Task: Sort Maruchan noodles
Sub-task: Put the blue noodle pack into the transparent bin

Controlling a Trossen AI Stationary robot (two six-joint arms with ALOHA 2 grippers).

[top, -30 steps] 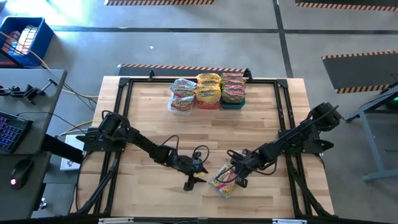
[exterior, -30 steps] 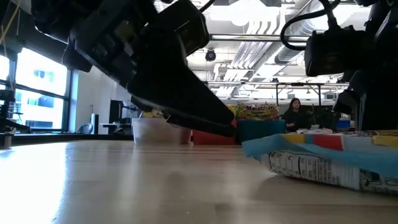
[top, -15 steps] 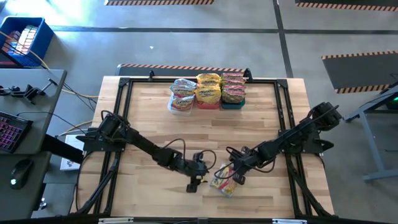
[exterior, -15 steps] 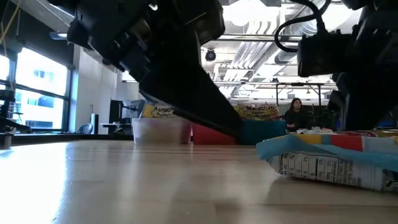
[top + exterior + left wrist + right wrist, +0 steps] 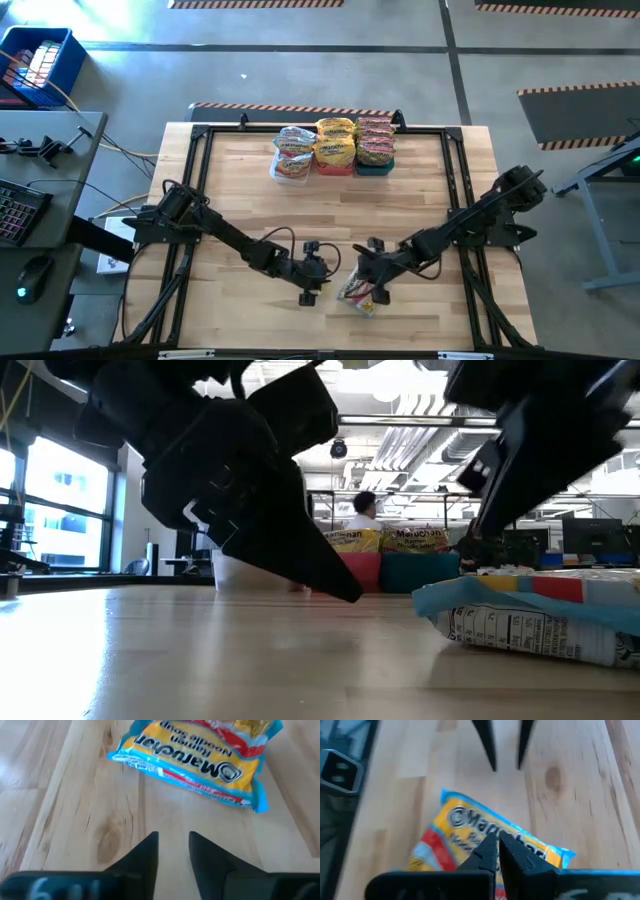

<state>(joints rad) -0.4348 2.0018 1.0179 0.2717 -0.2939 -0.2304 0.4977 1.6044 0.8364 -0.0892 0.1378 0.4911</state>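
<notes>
Your flat yellow crinkly plastic Maruchan noodle packet [image 5: 359, 293] lies loose on the table's near half. The right gripper [image 5: 498, 851], fingers nearly together above it, could shove it; the left gripper [image 5: 173, 851], fingers slightly apart beside it, risks collision.

Table [image 5: 250, 190]: pale wood planks, visible grain, smooth satin finish. Noodle packet [image 5: 192, 762]: crinkly glossy plastic film, yellow and blue print. Gripper fingers [image 5: 145, 857]: matt black plastic. Table frame [image 5: 200, 150]: black metal.

Blue crate [image 5: 35, 62], keyboard [image 5: 17, 210], mouse [image 5: 33, 277]
</notes>
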